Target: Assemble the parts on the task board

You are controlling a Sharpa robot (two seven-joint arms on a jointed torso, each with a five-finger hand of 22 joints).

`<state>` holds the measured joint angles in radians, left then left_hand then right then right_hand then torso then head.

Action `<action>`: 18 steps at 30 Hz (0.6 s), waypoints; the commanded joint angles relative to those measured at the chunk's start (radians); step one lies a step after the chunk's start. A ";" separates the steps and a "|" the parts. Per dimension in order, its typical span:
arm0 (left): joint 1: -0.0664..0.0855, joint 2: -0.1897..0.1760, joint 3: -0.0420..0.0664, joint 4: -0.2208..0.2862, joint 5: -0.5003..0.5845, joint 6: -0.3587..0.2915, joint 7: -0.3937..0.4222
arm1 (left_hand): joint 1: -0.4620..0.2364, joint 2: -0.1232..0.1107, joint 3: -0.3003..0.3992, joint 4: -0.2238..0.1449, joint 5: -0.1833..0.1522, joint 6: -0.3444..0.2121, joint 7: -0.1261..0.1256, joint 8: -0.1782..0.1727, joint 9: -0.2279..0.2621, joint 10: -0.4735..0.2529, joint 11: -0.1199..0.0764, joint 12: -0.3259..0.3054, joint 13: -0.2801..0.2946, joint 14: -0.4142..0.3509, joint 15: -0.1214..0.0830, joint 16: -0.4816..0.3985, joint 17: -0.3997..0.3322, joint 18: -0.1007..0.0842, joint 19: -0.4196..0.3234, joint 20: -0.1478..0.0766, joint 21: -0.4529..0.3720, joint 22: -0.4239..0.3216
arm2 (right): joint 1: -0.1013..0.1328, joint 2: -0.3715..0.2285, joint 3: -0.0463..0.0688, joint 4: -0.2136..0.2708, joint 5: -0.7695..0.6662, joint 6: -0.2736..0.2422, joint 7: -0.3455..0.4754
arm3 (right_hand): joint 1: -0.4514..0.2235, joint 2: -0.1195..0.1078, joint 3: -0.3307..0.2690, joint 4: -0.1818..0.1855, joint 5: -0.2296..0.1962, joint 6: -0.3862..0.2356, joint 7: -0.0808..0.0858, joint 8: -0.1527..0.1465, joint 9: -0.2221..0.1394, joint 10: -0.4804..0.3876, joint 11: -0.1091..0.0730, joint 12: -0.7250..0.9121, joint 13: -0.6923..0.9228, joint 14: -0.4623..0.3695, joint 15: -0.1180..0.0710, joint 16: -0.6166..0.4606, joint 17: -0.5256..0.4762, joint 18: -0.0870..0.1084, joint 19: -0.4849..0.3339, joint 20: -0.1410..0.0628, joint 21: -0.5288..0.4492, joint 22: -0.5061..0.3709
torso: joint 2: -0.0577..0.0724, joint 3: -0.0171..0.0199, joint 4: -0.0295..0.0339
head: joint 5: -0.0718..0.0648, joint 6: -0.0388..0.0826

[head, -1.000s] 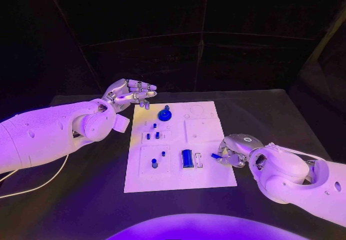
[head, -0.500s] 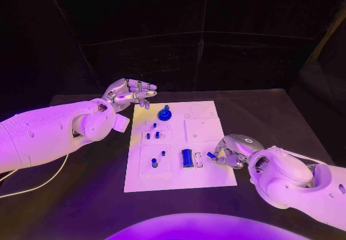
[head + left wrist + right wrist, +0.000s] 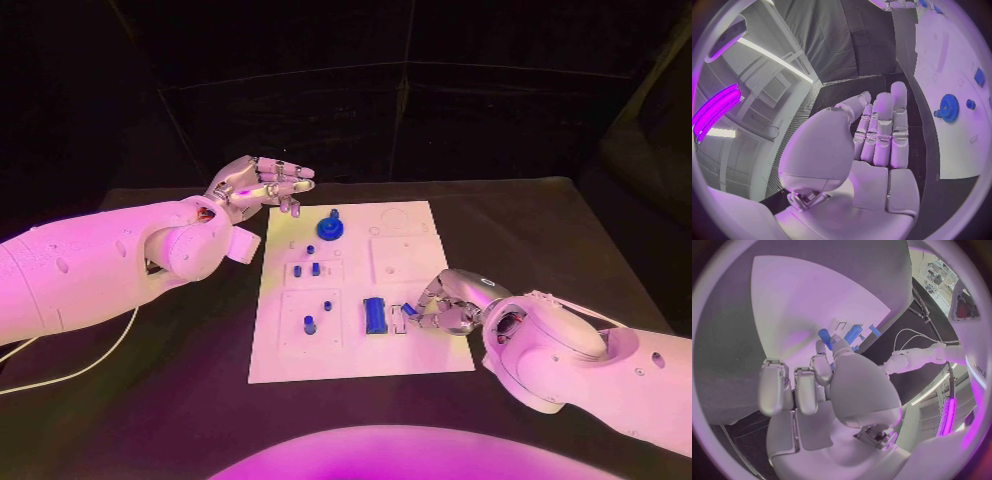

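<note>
I see one small blue part [image 3: 410, 311] pinched in my right hand [image 3: 450, 305] over the near right of the single task board [image 3: 411, 270], beside a blue block [image 3: 375, 315], while my left hand [image 3: 260, 186] hovers empty, fingers apart, past the board's far left corner above open bench [image 3: 548, 230].

Lab (black-curtained test booth [image 3: 404, 110])

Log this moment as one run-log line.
left hand: open, raised beside task board | right hand: pinches small blue part by blue block
</note>
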<state>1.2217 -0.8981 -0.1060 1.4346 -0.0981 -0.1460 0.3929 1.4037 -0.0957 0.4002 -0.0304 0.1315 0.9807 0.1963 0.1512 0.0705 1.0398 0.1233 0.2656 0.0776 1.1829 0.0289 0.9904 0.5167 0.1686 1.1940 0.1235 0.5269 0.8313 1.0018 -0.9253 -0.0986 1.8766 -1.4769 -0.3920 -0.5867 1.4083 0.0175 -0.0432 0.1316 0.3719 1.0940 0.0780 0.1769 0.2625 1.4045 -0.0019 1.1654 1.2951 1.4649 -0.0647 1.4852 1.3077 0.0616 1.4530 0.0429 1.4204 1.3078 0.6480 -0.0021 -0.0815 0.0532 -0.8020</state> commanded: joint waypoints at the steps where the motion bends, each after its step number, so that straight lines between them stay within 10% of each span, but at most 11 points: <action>1: 0.001 0.000 0.001 0.003 0.010 0.005 0.015 | -0.010 0.003 -0.006 -0.002 0.000 -0.005 0.000 0.006 0.000 -0.005 -0.002 0.005 -0.001 -0.008 0.001 0.004 -0.002 0.014 -0.006 0.001 -0.005 -0.002 | 0.001 0.013 0.000 -0.004 0.060 -0.028 -0.004 | -0.017 -0.005 0.004 0.008 0.010 0.011 0.000 -0.005 0.002 0.010 -0.001 0.003 0.001 0.080 -0.006 0.006 0.130 -0.006 0.006 -0.003 0.006 0.005 | 0.001 0.0014 -0.0001 | 0.002 -0.001; 18: 0.001 0.002 0.001 0.001 0.010 0.010 0.011 | -0.010 0.003 -0.006 -0.002 0.000 -0.005 0.000 0.006 0.000 -0.005 -0.002 0.005 -0.001 -0.008 0.001 0.004 -0.002 0.014 -0.006 0.001 -0.005 -0.002 | 0.001 0.043 0.000 -0.019 0.068 0.004 -0.008 | -0.069 -0.030 0.006 0.050 0.061 0.024 -0.003 -0.012 0.006 0.017 -0.003 0.010 0.008 0.081 -0.007 0.010 0.137 -0.008 0.009 -0.004 0.010 0.012 | 0.000 0.0007 -0.0010 | 0.003 -0.003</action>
<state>1.2218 -0.8966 -0.1060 1.4345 -0.0951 -0.1459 0.3934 1.4037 -0.0957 0.4002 -0.0304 0.1315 0.9807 0.1963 0.1512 0.0705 1.0398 0.1233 0.2656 0.0776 1.1829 0.0289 0.9904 0.5168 0.1685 1.1940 0.1235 0.5269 0.8314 1.0016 -0.8835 -0.0987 1.8586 -1.4186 -0.4084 -0.5925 1.3485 -0.0170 -0.0374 0.1779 0.4278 1.1107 0.0750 0.1704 0.2687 1.4153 -0.0056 1.1771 1.3045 1.4646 -0.0649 1.4892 1.3075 0.0618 1.4566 0.0393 1.4243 1.3076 0.6484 -0.0009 -0.0824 0.0571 -0.8046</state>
